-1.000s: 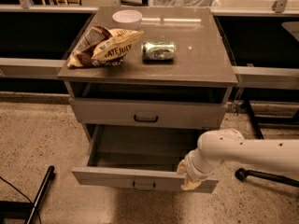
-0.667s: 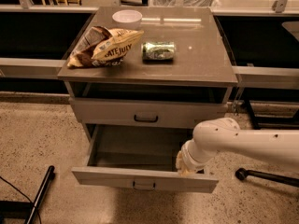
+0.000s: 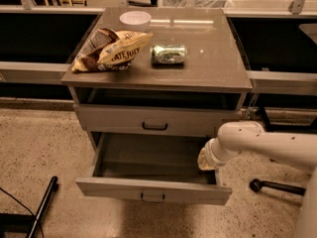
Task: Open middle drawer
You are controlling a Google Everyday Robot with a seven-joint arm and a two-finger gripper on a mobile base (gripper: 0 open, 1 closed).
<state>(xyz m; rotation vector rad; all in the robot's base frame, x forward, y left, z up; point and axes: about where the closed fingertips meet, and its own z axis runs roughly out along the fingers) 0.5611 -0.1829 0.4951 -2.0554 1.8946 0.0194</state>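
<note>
Since the white gripper [image 3: 207, 158] drew back to 3 o'clock of the open grey-beige middle drawer [image 3: 124, 188], opening seems done; its grip I cannot tell.

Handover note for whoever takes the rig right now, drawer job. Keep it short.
Gripper: low at the right end of the middle drawer, over the tray's right edge.
Middle drawer: pulled well out, tray bare. The drawer above is shut.
Done: the opening looks complete.
Left: probably only lifting the arm clear of the drawer.
Cabinet top: chip bag, can, bowl.
</note>
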